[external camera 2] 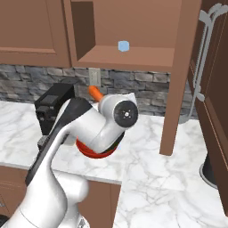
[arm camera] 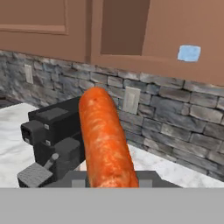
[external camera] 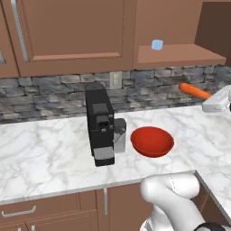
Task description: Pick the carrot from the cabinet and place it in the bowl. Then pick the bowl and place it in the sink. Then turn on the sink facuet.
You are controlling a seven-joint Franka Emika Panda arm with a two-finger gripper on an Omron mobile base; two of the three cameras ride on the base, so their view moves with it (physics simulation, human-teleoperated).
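Orange carrot is in our grip rn, out of the cabinet and up in the air below the open shelf, in front of the stone backsplash. In the hand view it runs straight up from between the fingers, so its long axis lies along the gripper's pointing direction, w/ the free end sticking out ahead. Fingers look clamped on the thinner end, though the tips themselves are mostly hidden by the carrot.

What matters for the drop: the red bowl sits on the marble counter, just right of the black coffee machine. From the left base view the carrot hangs higher and off to the right of the bowl, well apart, not above it. So imo we need to swing left and down before letting go. Since the carrot pokes out sideways, we'd centre its middle over the bowl, not the hand, else the tip could catch the rim.

Pale blue cube sits on the shelf, not our concern.
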